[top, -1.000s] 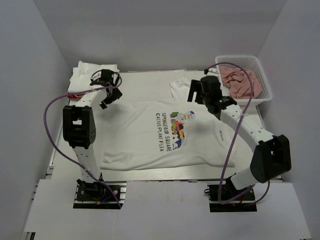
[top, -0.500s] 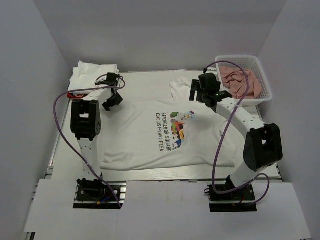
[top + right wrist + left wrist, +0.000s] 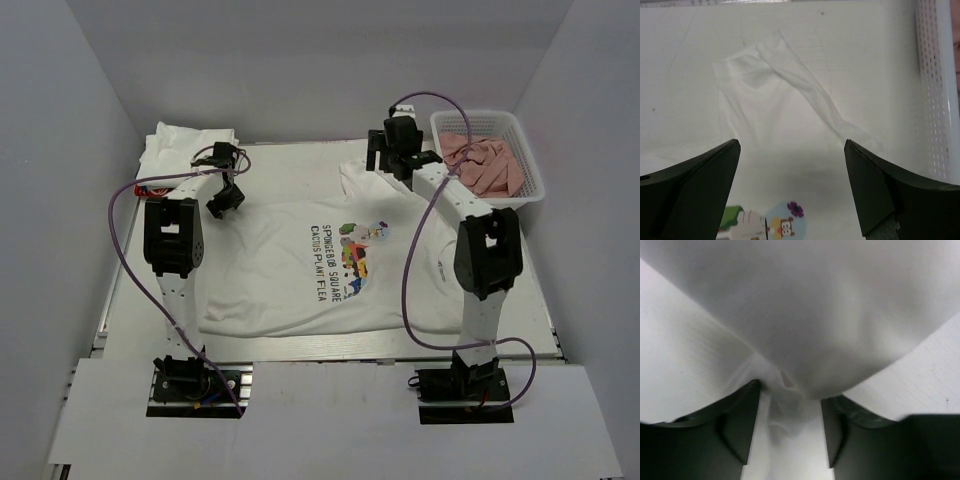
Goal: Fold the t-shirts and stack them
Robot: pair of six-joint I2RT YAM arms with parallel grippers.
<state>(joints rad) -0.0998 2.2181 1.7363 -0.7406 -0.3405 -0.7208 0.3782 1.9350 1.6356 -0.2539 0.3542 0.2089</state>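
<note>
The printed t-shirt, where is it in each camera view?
Top external: printed t-shirt spread flat mid-table.
Left wrist: its white cloth fills the top, a fold inside the left hand.
Right wrist: sleeve at centre, chest below.
Shared landmark: the cartoon print, top and right wrist.

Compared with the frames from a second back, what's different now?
The right gripper, wide open, swung farther from the bases and now hangs over the far sleeve of the printed t-shirt, beside the basket. The left gripper narrowed its jaws around a fold of that shirt; a firm grip cannot be confirmed. The folded t-shirt at far left and the pink cloths stayed put.
</note>
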